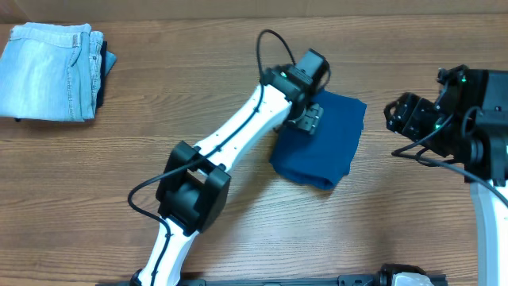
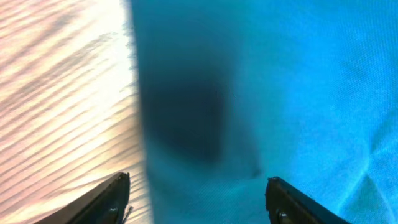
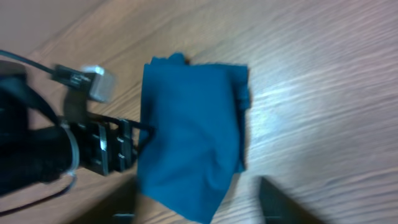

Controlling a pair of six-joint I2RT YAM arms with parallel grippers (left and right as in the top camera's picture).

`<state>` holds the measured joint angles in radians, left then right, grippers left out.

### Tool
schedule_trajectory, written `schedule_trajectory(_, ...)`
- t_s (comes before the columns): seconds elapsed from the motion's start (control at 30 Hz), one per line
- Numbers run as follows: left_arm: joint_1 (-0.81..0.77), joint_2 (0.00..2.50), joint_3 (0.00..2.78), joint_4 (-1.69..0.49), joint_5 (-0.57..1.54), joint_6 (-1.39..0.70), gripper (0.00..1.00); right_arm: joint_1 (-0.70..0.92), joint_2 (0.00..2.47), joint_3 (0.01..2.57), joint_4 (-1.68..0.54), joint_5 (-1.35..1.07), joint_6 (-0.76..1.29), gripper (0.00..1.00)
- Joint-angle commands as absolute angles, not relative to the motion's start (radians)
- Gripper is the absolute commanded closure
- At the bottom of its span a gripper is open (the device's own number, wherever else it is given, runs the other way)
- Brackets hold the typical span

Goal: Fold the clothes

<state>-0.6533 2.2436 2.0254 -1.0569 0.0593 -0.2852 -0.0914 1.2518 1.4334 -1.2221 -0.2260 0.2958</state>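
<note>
The clothes, a teal-blue shirt (image 1: pixel 325 141), lie folded into a compact rectangle on the wooden table right of centre. My left gripper (image 1: pixel 308 119) hovers low over the bundle's upper left edge. In the left wrist view its fingers (image 2: pixel 118 190) stand apart, straddling the shirt's edge (image 2: pixel 261 93), open with nothing pinched. My right gripper (image 1: pixel 394 116) hangs to the right of the shirt, apart from it. The right wrist view shows the folded shirt (image 3: pixel 189 137) ahead and the blurred right gripper (image 3: pixel 199 210) open and empty.
Folded pale-blue jeans (image 1: pixel 51 71) lie at the far left corner. The left arm (image 1: pixel 230 143) stretches diagonally across the table's middle. Bare wood (image 1: pixel 397 206) surrounds the shirt.
</note>
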Motion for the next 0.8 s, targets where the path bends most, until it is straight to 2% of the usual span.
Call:
schedule_trajectory(0.0,-0.564,2.189,2.173,-1.116,0.067,-0.282,0.28,-0.096,1.3,1.43,-1.224,-0.388,0.274,0.93)
schedule_trajectory(0.27,-0.511,2.112,2.437,-1.24,0.028,-0.247,0.22,-0.014,1.451,1.373,-1.272,-0.553,0.105,0.96)
schedule_trajectory(0.53,-0.517,2.083,2.479,-1.29,0.015,-0.246,0.2,0.135,1.6,1.334,-1.235,-0.49,0.075,0.95)
schedule_trajectory(0.7,-0.516,2.083,2.479,-1.332,-0.012,-0.246,0.2,0.138,1.704,1.332,-1.272,-0.411,0.076,0.83)
schedule_trajectory(0.77,-0.516,2.083,2.479,-1.338,-0.032,-0.246,0.19,0.138,1.744,1.33,-1.286,-0.407,0.076,0.82)
